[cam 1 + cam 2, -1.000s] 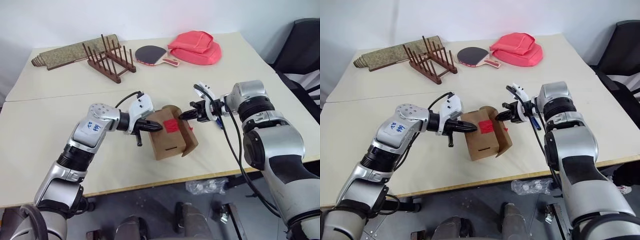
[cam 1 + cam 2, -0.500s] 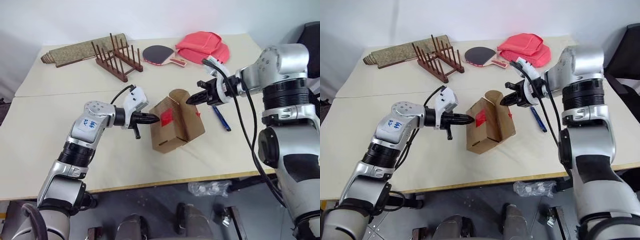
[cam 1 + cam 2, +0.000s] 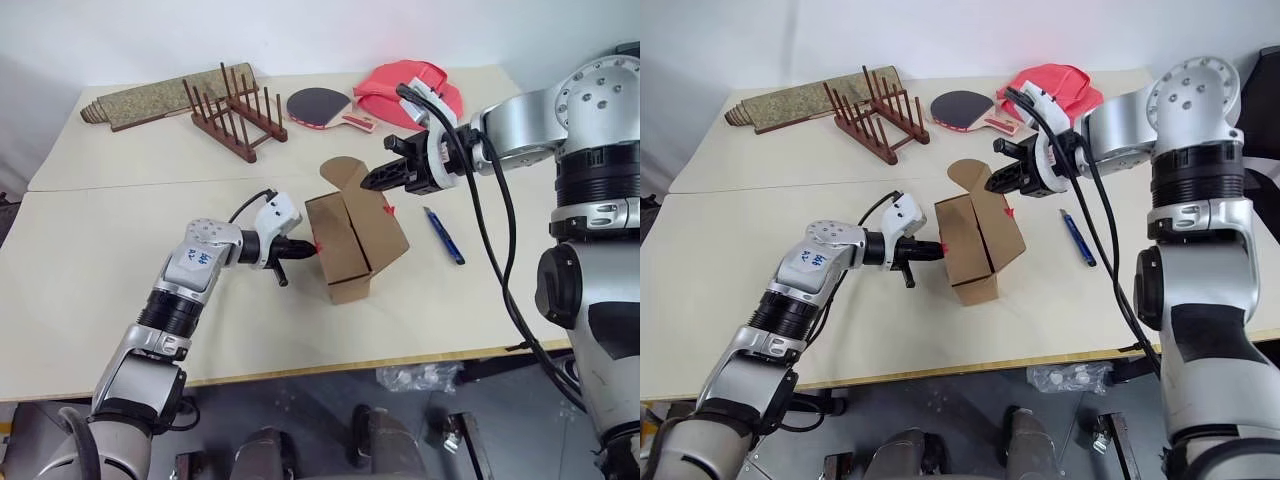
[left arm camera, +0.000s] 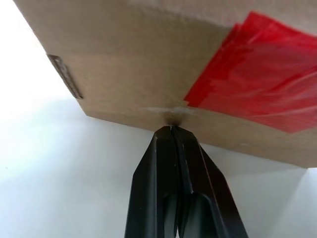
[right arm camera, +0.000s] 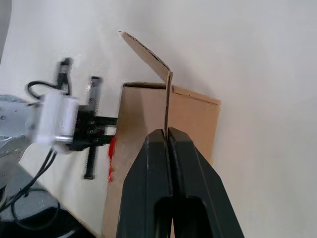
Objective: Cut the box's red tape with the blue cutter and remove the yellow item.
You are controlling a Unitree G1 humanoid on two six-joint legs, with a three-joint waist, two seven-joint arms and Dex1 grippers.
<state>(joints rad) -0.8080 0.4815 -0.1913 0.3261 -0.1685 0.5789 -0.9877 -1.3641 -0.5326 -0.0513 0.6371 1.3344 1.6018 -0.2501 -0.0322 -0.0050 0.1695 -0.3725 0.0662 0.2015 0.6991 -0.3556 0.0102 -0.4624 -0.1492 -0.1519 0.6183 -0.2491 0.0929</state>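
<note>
The box (image 3: 352, 243) is plain brown cardboard, with bright red tape (image 4: 257, 74) on one face. The cutter (image 3: 443, 235) is blue (darker at one tip). A paddle (image 3: 320, 106) has a dark face, the bag (image 3: 420, 85) is coral red, the rack (image 3: 232, 112) dark brown wood, the mat (image 3: 160, 95) speckled olive-tan, the table (image 3: 100, 260) pale cream.

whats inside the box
Nothing can be seen inside the box: one flap stands raised, but the other flaps and walls cover the interior, so the yellow item cannot be made out.
</note>
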